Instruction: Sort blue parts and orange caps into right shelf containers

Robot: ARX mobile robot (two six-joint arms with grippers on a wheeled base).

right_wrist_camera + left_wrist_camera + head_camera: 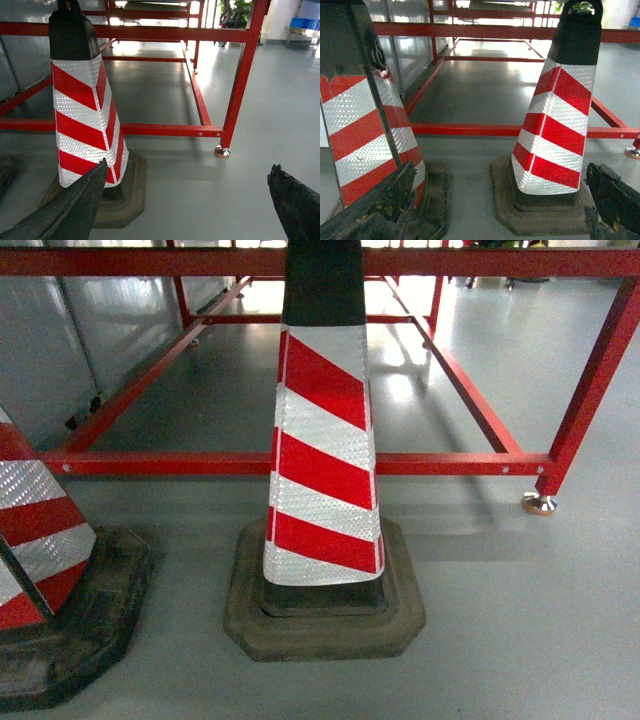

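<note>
striped reflective cone on chunky rubber base before glossy red frame.

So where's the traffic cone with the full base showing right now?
The traffic cone stands centre in the head view on the grey floor, just before the red frame's lower rail, with a second cone to its left.

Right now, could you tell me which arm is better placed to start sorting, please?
Right, tentatively. Both are open and empty, with no caps in view. The right tool faces open floor, with blue containers far beyond; the left tool faces two cones.
</note>
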